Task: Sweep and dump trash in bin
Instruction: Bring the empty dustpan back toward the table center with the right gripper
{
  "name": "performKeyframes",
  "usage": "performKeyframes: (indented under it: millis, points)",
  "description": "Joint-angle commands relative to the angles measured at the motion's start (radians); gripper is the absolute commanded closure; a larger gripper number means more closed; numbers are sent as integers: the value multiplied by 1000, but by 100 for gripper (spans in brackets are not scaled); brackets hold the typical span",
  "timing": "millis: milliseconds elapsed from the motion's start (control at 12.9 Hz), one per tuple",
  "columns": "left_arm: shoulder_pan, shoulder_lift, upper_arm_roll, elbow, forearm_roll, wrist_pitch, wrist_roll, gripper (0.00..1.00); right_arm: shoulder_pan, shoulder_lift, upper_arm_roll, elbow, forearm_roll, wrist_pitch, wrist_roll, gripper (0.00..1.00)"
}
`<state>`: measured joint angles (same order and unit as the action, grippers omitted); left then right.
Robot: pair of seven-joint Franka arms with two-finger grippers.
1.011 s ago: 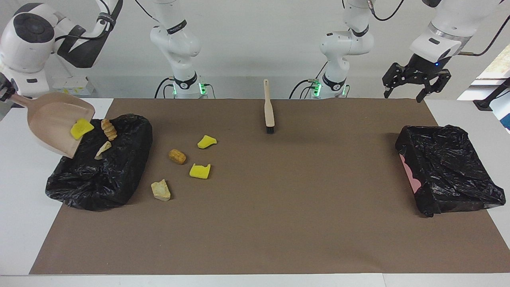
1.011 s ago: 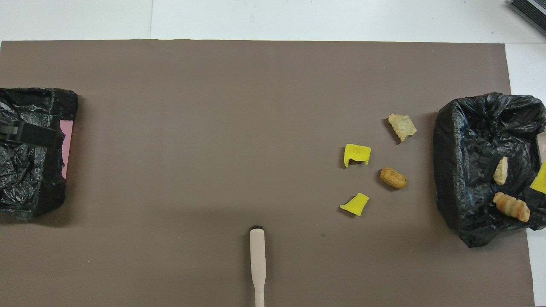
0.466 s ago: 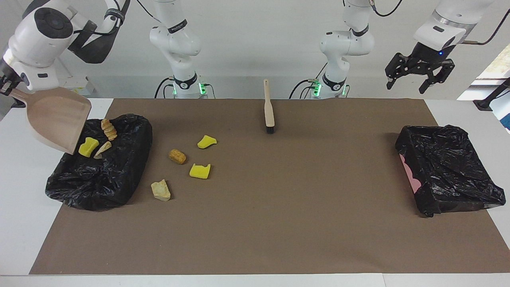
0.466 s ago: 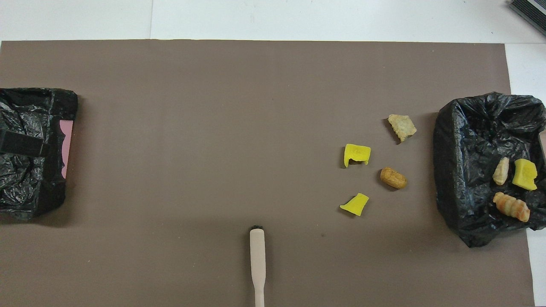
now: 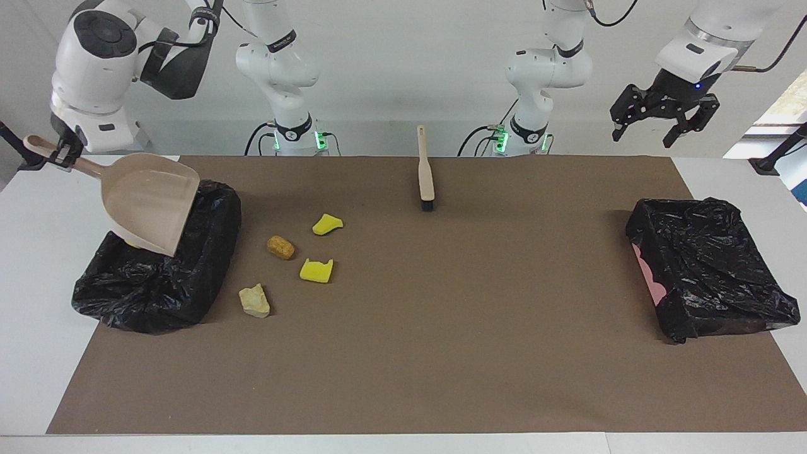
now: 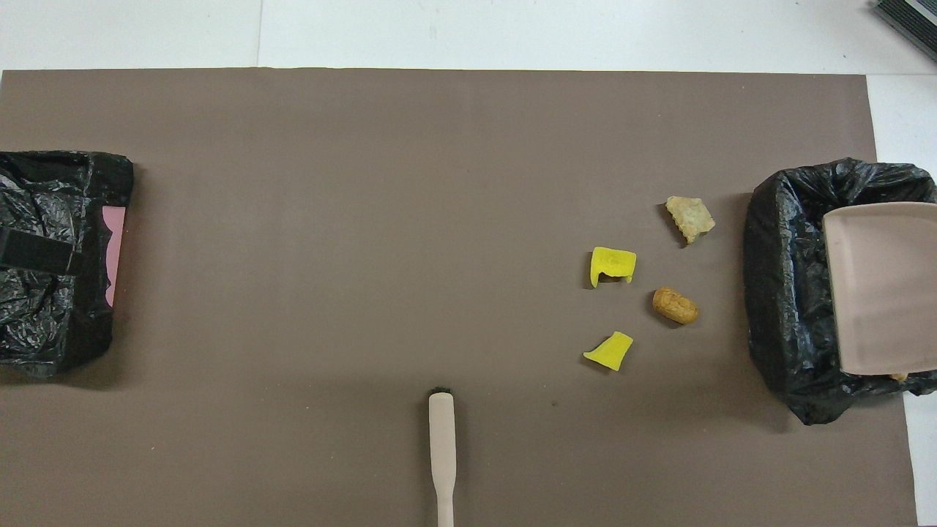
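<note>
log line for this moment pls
right gripper shut on dustpan handle, pan over bin | four trash pieces on mat | brush idle | left gripper open, waiting

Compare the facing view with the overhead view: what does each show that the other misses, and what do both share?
Facing only: both arms, the right gripper shut on the dustpan's handle, and the left gripper open, up over the table's left-arm end. Overhead only: a black ridged object in the top right corner. Both: the dustpan over the right-end bin, four trash pieces on the mat, the brush.
</note>
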<state>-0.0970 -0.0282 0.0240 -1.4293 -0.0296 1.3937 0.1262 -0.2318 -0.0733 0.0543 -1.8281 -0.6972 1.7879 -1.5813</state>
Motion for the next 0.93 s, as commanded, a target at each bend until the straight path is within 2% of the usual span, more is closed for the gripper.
performKeyframes:
  millis: [0, 311, 855]
  points:
    - [29, -7, -29, -7, 14, -18, 0, 0, 40, -8, 4, -36, 111, -8, 44, 100]
    - [22, -16, -29, -8, 17, -8, -5, 0, 138, 13, 4, -53, 249, -8, 170, 100]
    - [16, -19, -30, -13, 43, 1, -48, 0, 314, 133, 4, -48, 454, 5, 694, 100]
